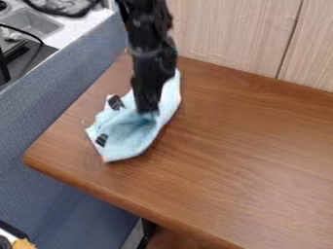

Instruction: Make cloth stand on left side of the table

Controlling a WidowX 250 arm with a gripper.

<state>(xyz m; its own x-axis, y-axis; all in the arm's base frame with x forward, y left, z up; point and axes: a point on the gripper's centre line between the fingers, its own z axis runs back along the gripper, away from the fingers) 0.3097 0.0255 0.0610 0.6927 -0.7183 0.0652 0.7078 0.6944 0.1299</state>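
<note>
One light blue cloth [123,138] is on the left part of the table, near the left edge and well in from the front corner. It is crumpled, with a hollow in its middle and one long part running up behind the gripper towards the far side. Two small dark patches show on it, one near its upper left and one near its lower left; I can't make out any writing on either

One black gripper [147,108] hangs down from the top of the view, its tip against the cloth, just above the hollow. Whether it is open, closed or gripping the cloth, I can't tell

Under them is one brown wooden table [240,160] with a rounded front left corner and visible grain. Beneath its front edge is one dark support [149,232]. Behind the table stands pale wood panelling [228,34] with one dark vertical seam. Along the left side runs one blue-grey partition [39,121]. Beyond it, at the upper left, are one light counter [84,23], one grey sink [29,22] and one black cable [23,30]. At the lower left corner there is one yellowish-brown item [23,244], too cut off to identify
</note>
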